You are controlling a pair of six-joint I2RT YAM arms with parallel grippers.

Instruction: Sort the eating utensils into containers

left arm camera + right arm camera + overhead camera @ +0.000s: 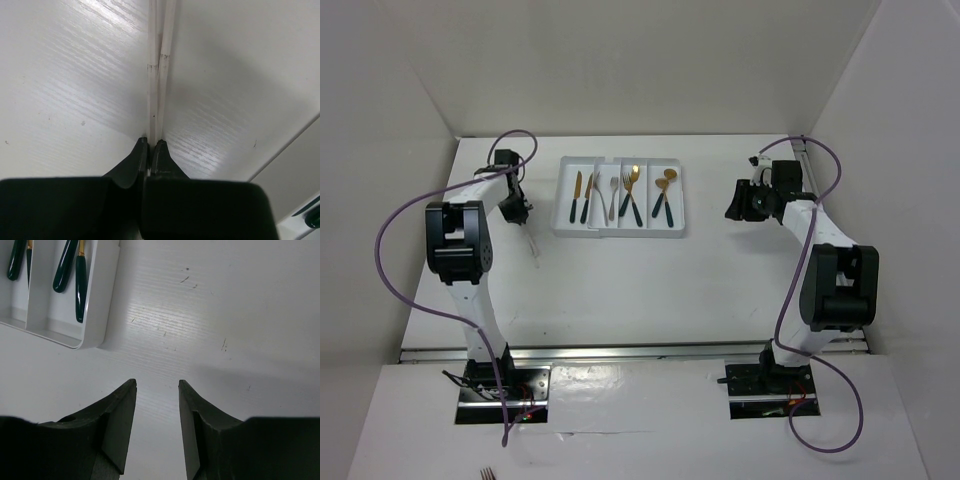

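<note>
utensils [632,192]: laid lengthwise in the white tray [620,233] at the far middle of the table [650,290], dark handles toward the near side. from left to right across the tray: two knives [587,197], two silver forks [612,195], gold-headed forks [633,185], two spoons [666,188].

left arm [455,240]: upper link upright over its base, forearm reaching far and a little right, wrist bent down just left of the tray. left gripper [525,214]: pointed down toward the table, fingers [130,165] pressed together on a pair of pale slim sticks [159,75] running straight out from the tips. small dark marks across both sticks, too small to read.

right arm [835,285]: elbow high, forearm reaching far and left, wrist turned toward the tray's right end. right gripper [732,206]: held over bare table, near the tray's corner but apart from it, jaws parted with nothing between them. from the right wrist view: dark teal handles [65,265] lying in the two nearest compartments.

purple cable [395,230]: looped from each base up to each wrist.
</note>
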